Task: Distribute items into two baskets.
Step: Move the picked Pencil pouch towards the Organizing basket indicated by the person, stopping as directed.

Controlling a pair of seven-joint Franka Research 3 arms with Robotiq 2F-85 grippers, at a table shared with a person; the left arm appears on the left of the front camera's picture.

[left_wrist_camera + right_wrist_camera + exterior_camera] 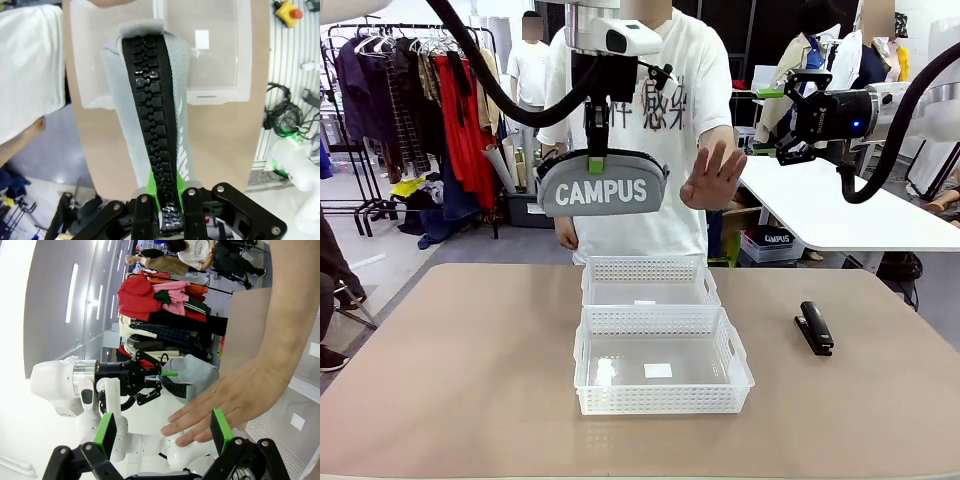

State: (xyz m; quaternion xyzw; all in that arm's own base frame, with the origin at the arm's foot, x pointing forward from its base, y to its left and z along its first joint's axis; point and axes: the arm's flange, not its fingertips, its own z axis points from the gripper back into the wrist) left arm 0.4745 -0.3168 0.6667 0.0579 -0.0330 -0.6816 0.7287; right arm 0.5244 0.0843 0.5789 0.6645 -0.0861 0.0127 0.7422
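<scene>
Front view, from the left: the left arm drops down from the top of the picture with its wrist vertical. The left gripper (595,155) points straight at the table, and its jaws are pinched tight on the top zipper edge of the pouch (604,190). The pouch hangs level in the air with its "CAMPUS" lettering facing the camera. It is high above the far basket (650,268) and in front of the person's white shirt.

In the left wrist view the fingers of the left gripper (167,202) clamp the black zipper, and the pouch (150,110) runs away from them over a basket (85,65) and the brown table (215,135).

The far basket and the near basket (660,400) sit one behind the other mid-table, rims touching.

Just right of the pouch, the person's hand (712,177) is raised with fingers spread. It does not touch the pouch.

The stapler (815,328) lies flat on the table (470,380), right of the near basket and well apart from it.

High on the right, the right arm reaches in level. The right gripper (767,122) aims toward the person's hand with jaws spread wide, gripping nothing.

The right wrist view shows the right gripper (163,432) with its green pads far apart. The person's hand (225,395) lies beyond them, then the pouch (195,372) in the left gripper (167,373).
</scene>
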